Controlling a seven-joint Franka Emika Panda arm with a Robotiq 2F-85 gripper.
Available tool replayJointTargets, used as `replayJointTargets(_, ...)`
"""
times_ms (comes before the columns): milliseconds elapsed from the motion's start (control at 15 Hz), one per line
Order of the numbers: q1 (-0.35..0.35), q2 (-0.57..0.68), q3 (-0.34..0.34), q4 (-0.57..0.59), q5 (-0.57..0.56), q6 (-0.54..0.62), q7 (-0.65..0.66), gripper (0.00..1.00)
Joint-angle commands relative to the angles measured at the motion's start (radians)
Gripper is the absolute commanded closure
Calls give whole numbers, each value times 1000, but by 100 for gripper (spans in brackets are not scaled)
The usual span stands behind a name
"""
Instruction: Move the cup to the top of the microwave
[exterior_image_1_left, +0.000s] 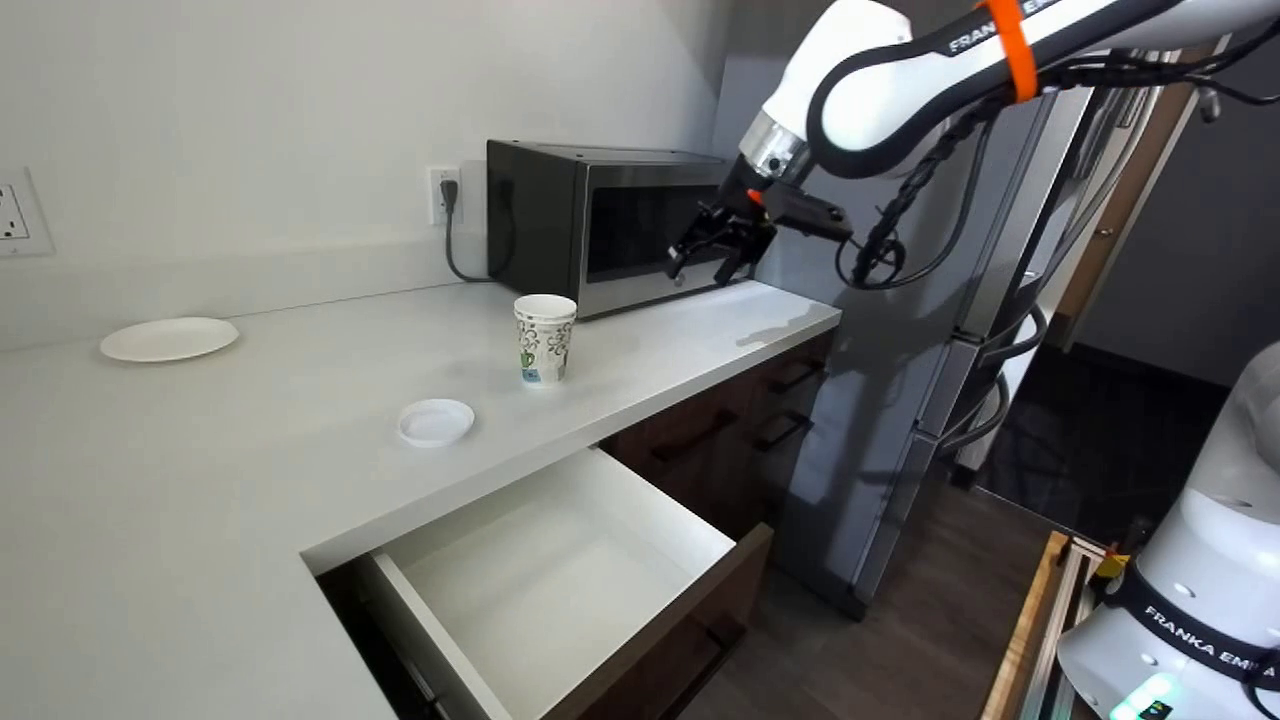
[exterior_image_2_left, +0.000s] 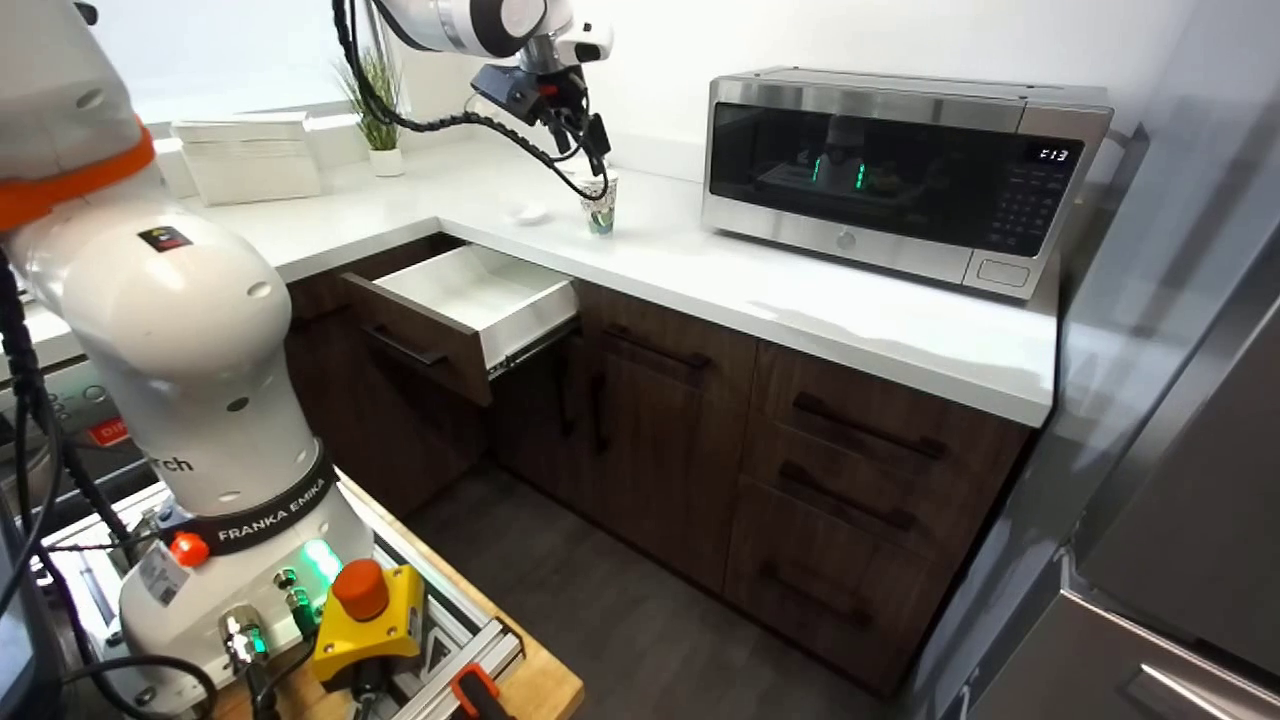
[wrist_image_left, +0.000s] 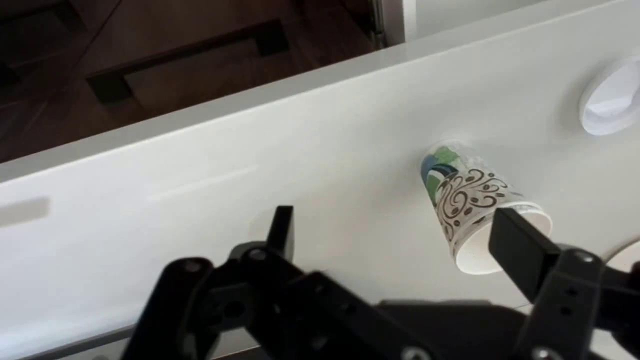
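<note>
Empty robot hand (wrist_image_left: 392, 230), spread wide above a white table (exterior_image_1_left: 230, 480); a patterned paper cup (exterior_image_1_left: 545, 345) stands upright, left of the microwave (exterior_image_1_left: 650, 235).
The cup, possibly two nested, looks light and thin-walled, likely easy to tip or crush; a gentle hold across its sides, around mid-height, should suit.
</note>
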Motion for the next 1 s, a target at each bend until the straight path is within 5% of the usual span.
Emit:
replayJointTargets(0,13,45,-9,40,7,-2,1,0)
replayJointTargets(400,18,103,-14,97,16,-2,0,0)
replayJointTargets(667,9,209,-18,165,-144,155,195,0)
replayJointTargets(933,20,302,-23,249,-244,107,356,0)
